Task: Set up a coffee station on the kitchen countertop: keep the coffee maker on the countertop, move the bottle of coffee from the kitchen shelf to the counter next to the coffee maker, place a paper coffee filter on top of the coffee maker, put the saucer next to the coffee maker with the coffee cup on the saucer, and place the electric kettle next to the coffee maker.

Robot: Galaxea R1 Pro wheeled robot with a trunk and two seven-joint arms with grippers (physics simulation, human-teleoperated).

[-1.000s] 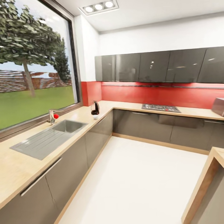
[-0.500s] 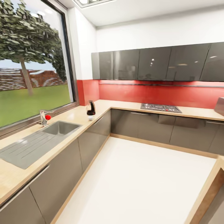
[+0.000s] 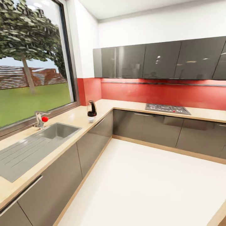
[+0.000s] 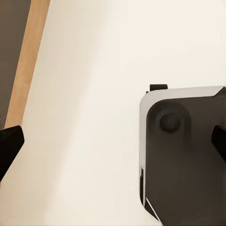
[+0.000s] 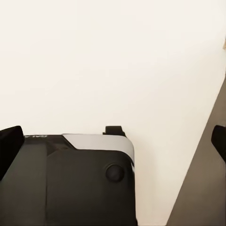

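View moves forward (camera, not objects); electric kettle [image 3: 91,109] sits at 11 o'clock on countertop [image 3: 75,116]. Both grippers spread, empty, nothing picked up yet.

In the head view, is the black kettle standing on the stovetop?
No: the electric kettle stands on the countertop near the corner, between the sink and the stovetop, well apart from the burners.

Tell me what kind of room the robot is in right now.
A home kitchen, most likely: a steel sink with a red-knobbed faucet set in the light wooden L-shaped countertop, a gas hob, and glossy grey wall cabinets.
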